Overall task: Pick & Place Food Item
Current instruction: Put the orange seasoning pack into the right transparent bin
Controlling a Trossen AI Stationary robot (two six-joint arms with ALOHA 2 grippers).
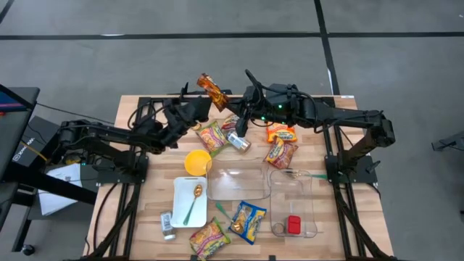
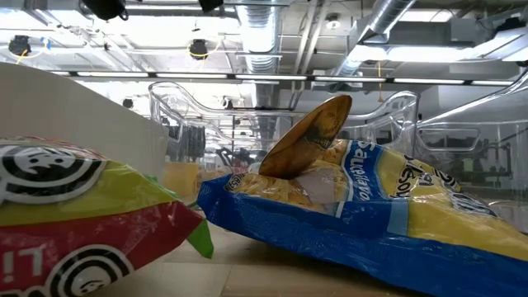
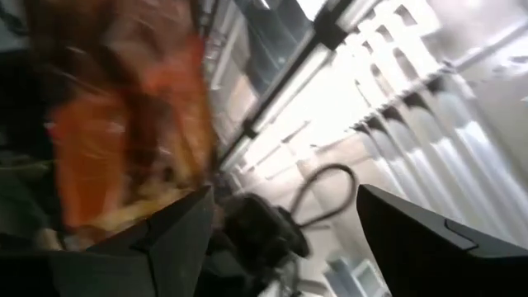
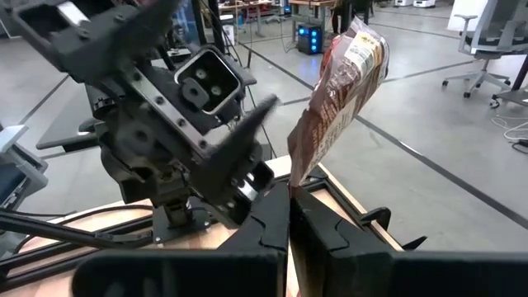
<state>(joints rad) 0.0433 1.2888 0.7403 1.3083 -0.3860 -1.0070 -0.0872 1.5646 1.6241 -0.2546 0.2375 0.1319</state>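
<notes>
A brown and orange snack bag (image 1: 212, 90) (image 4: 340, 99) is up in the air over the table's far middle. My right gripper (image 1: 235, 109) (image 4: 290, 194) reaches in from the right and is shut on the bag's lower end. My left gripper (image 1: 201, 110) (image 3: 280, 194) (image 4: 235, 161) stands open right beside the bag on its left. In the left wrist view the bag (image 3: 124, 115) is a blur off to one side of the fingers, not between them. The low view shows neither gripper. My right gripper pinches the snack bag's lower end (image 4: 295, 175) between its two shut fingers. The fingers come nearly level from the table's right. The bag stands up and slants away above the fingers, lifted clear of the table.
Several snack bags (image 1: 212, 135) (image 1: 281, 152) (image 1: 248, 220) (image 2: 371, 206) and a can (image 1: 239, 141) lie on the table. A yellow bowl (image 1: 197, 161), a white plate (image 1: 181, 210) with a spoon, and two clear containers (image 1: 235, 190) (image 1: 312, 210) sit toward the near side.
</notes>
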